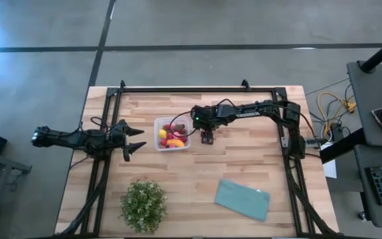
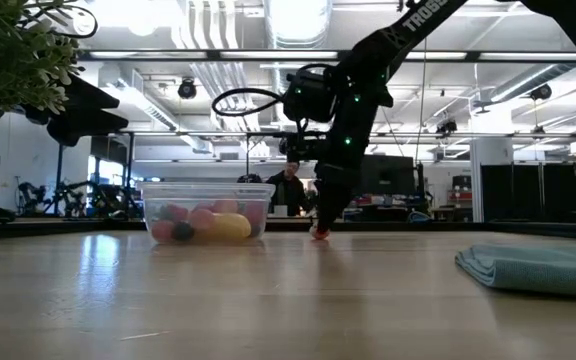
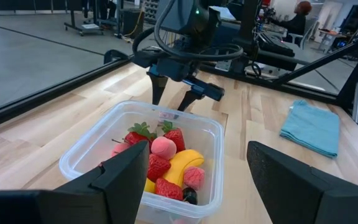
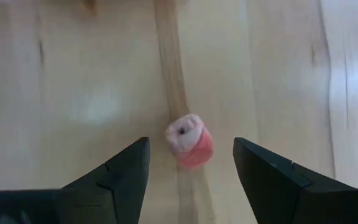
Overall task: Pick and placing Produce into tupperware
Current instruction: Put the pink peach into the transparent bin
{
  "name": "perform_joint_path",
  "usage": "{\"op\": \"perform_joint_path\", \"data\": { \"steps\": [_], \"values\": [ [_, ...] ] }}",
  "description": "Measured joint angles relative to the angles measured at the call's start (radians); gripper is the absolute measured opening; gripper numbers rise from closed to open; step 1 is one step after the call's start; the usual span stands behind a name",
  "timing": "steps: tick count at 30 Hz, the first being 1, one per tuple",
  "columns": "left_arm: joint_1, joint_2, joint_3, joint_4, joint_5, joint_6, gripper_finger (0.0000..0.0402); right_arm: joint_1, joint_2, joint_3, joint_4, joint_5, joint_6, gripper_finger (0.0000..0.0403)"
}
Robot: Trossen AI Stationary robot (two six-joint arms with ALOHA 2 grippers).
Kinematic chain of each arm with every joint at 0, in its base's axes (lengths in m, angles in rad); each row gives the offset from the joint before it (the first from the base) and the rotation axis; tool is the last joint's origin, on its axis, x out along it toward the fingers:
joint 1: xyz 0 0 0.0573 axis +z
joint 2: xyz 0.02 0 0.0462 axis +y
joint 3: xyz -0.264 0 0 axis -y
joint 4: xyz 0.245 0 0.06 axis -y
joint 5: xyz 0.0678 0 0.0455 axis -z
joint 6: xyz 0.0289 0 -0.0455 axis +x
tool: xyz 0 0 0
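Pink ridged fruit [image 4: 190, 149] lies on the wooden counter [image 4: 73, 74] between the right end effector's [image 4: 190, 163] spread fingers. Left of it, the clear rounded tupperware [image 1: 172, 135] holds the other produce; the left end effector [image 1: 135, 139] waits open farther left.

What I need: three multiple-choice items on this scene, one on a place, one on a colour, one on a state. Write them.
1. Where is the loose pink fruit? A on the floor; B on the table, between the fingers of the right gripper; C on a plate.
2. The cloth is: A red; B teal; C yellow.
3. The right gripper is: A open; B shut on the fruit; C shut on the cloth.
B: the wrist view shows it on bare wood. B: it is plainly teal. A: its fingers stand apart around the fruit.
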Motion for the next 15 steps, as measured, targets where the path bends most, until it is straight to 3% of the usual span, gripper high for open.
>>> {"op": "perform_joint_path", "data": {
  "steps": [15],
  "values": [
    [0.0,0.0,0.0,0.0,0.0,0.0,0.0258,0.002,0.001,-0.052,0.092,0.026,0.011,0.022]
  ]
}}
